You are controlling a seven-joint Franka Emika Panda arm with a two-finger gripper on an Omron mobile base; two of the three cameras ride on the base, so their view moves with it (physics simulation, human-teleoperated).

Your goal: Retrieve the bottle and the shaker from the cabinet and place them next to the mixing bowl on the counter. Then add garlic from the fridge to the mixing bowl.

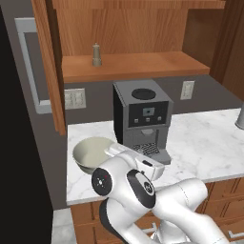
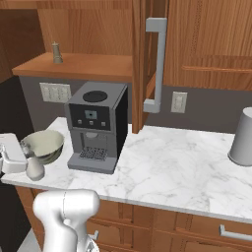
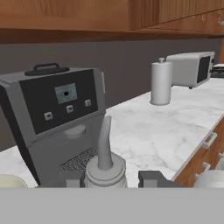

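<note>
Bottle (image 3: pixel 105 168) between tool (image 3: pixel 113 178) fingertips

The arm folds low, its end effector (image 3: pixel 113 178) level, fingers (image 3: pixel 151 178) apart around a bottle (image 3: pixel 105 168).

- In the hand view the bottle (image 3: pixel 105 164) is cut by the grey band: only its neck and shoulder show, the body is hidden.
- The mixing bowl (image 3: pixel 9 181) is only a pale sliver of rim at the bottom left there.
- In the left base view the arm covers the right side of the mixing bowl (image 1: pixel 90 153).
- The paper towel roll (image 1: pixel 240 117) is cut by the right edge.
- The shaker (image 1: pixel 96 55) is too small to tell its details.
</note>
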